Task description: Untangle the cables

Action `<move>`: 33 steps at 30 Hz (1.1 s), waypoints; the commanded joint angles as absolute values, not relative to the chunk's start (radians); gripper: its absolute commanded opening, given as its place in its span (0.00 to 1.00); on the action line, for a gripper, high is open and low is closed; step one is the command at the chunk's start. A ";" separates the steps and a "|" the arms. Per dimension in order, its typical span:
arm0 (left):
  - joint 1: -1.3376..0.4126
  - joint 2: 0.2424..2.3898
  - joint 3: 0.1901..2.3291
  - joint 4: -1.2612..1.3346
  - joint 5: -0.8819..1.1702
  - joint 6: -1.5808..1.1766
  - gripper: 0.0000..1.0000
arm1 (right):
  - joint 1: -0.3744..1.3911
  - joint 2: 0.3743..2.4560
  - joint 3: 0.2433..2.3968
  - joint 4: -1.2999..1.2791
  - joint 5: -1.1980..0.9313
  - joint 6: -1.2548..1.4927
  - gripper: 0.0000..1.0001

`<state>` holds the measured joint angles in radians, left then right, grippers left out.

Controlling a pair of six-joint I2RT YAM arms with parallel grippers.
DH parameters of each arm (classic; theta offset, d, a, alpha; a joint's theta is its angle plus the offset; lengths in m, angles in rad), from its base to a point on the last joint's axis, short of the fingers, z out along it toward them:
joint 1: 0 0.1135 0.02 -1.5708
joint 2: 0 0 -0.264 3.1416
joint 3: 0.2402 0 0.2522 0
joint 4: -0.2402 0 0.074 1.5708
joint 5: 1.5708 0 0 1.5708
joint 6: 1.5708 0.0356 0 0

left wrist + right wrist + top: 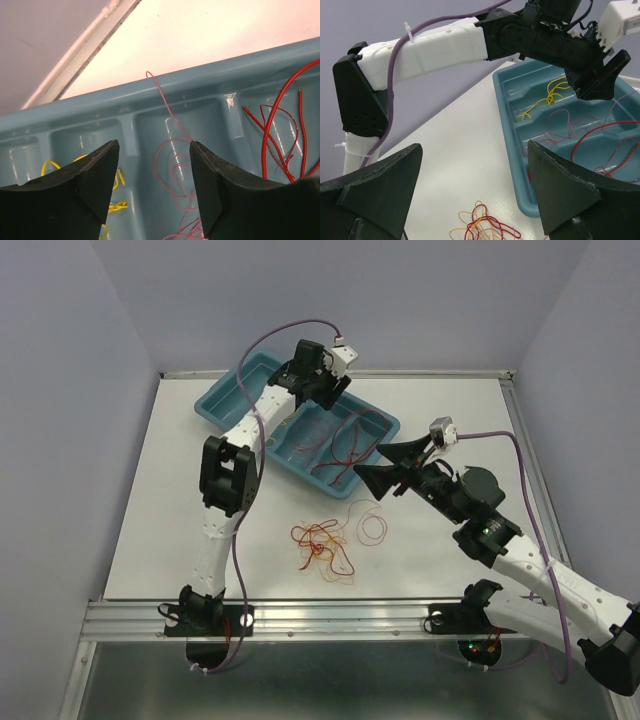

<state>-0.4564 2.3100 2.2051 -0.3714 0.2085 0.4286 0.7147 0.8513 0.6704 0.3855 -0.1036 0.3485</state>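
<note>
A tangle of thin red, orange and yellow cables (322, 545) lies on the white table in front of the teal tray (222, 405); it also shows low in the right wrist view as the tangle (482, 227). Inside the tray, yellow cables (117, 180), pink cables (172, 170) and red cables (272, 135) lie in separate compartments. My left gripper (154, 147) hovers open over the pink compartment with nothing between its fingers. My right gripper (372, 462) stands open above the tray's near right edge, empty.
A single orange loop (372, 528) lies apart, right of the tangle. The left arm (430, 50) stretches over the table to the tray. A metal rail (300, 615) runs along the table's near edge, and walls close in on three sides.
</note>
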 commanded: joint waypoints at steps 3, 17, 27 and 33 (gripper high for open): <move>-0.453 2.336 2.252 -0.342 0.245 0.383 0.69 | 0.718 0.833 0.661 0.402 -0.086 0.350 0.90; -0.453 2.441 2.306 -0.275 0.273 0.376 0.30 | 0.718 0.835 0.661 0.403 -0.078 0.350 0.90; -0.448 2.156 1.987 -0.040 0.279 0.411 0.00 | 0.718 0.838 0.661 0.403 -0.080 0.348 0.90; -0.434 1.998 1.806 0.038 0.209 0.361 0.00 | 0.716 0.839 0.661 0.403 -0.075 0.348 0.90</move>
<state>-0.4496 2.1620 1.8576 -0.0917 0.2493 0.3927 0.7147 0.8505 0.6704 0.3809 -0.0917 0.3481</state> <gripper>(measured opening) 0.022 0.904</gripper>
